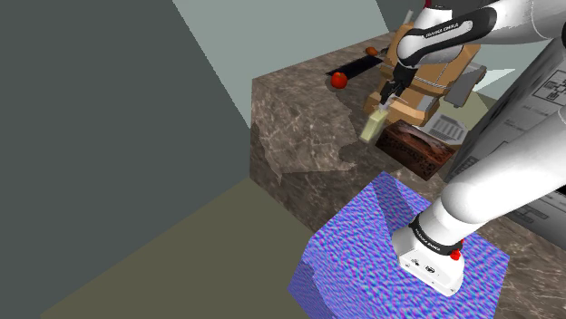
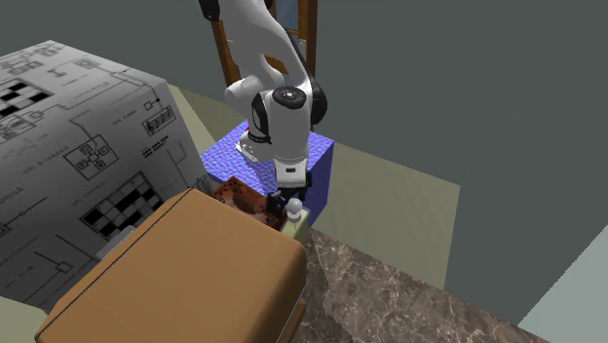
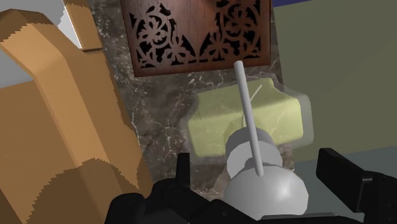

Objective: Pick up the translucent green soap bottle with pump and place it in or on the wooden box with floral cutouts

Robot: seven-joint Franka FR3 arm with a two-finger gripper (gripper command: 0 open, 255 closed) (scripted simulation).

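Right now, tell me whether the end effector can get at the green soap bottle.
Likely yes. The end effector hangs right above the soap bottle, its open fingers either side of the grey pump without touching it; nothing lies between them.

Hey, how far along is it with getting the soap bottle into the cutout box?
Approach looks done: the gripper straddles the pump of the pale green soap bottle, and the bottle stands on the marble counter beside the wooden box. In hand: the grasp, with the fingers open and not touching the pump. Left: closing, lifting, and setting the bottle in or on the box.
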